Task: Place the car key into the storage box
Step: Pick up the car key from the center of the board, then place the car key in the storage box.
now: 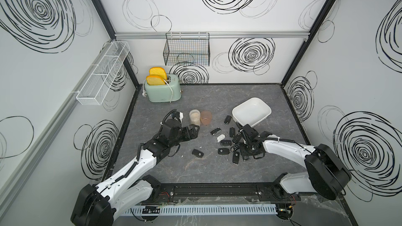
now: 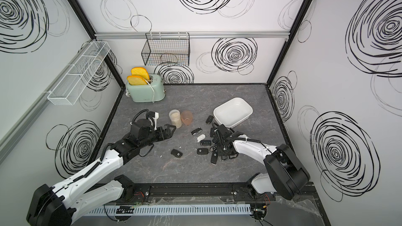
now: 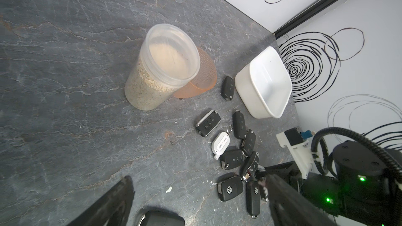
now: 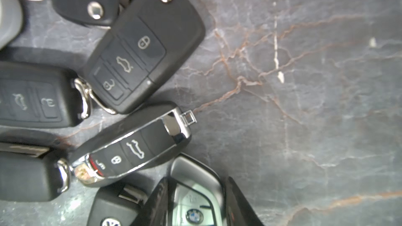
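Note:
A silver car key (image 4: pixel 193 201) with a blue-and-white badge lies on the dark stone table at the edge of a pile of black key fobs (image 1: pixel 226 143). My right gripper (image 4: pixel 196 181) points down into that pile, its two fingers pressed against the silver key's sides. In both top views the arm hides this key. The white storage box (image 1: pixel 237 109) (image 2: pixel 217 110) stands empty just behind the pile, seen also in the left wrist view as a white tub (image 3: pixel 245 92). My left gripper (image 1: pixel 195 130) (image 3: pixel 200 192) hovers wide open left of the pile, holding nothing.
One black fob (image 1: pixel 197 153) lies alone in front of the left gripper. A clear jar of oats (image 1: pixel 194 117) and an orange cup (image 1: pixel 206 117) stand behind it. A green toaster (image 1: pixel 162 90) sits at the back left, below a black wire basket (image 1: pixel 187 51) and a white mesh rack (image 1: pixel 102 72).

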Available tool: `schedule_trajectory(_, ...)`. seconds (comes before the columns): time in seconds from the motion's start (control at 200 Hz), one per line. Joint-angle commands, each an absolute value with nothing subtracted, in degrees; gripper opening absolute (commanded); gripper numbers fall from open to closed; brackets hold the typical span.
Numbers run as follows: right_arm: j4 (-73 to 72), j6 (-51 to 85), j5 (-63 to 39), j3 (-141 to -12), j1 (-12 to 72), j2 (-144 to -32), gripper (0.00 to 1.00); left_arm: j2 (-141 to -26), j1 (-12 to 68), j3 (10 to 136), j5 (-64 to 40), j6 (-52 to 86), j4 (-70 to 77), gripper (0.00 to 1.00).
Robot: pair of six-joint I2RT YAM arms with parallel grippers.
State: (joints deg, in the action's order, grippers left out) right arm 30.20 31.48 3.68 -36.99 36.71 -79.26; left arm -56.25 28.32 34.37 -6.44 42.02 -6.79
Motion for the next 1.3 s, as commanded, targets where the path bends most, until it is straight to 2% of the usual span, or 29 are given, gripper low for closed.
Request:
schedule_trajectory(0.0,32.7,33.0,3.2,-36.6,37.4,-81.5,0.36,-56.0,27.7,34.1,-6.6,43.2,-5.2,0.98)
schedule_trajectory(0.33,35.1,33.2,2.3,-38.9,36.4,-75.9,0.32,-56.2,27.0,34.3,-6.9,43.8,-4.7,0.98)
schedule_trajectory(0.575,37.4,32.1,-0.3,-42.4,31.1,-70.6,0.32,-58.6,27.0,35.8,-7.9,43.6,-4.0,0.98)
schedule_trajectory(0.815,39.0,28.6,-3.1,-48.9,24.6,-70.0,0.32,-60.9,26.9,38.0,-8.6,43.1,-3.2,0.98)
schedule_trajectory(0.99,37.4,25.8,-4.0,-54.8,19.1,-72.8,0.32,-63.8,26.7,40.0,-9.7,41.9,-2.6,0.98)
schedule_trajectory(1.296,34.2,23.2,-5.6,-68.3,12.1,-86.3,0.32,-69.2,24.7,44.3,-12.9,38.7,-2.7,0.98)
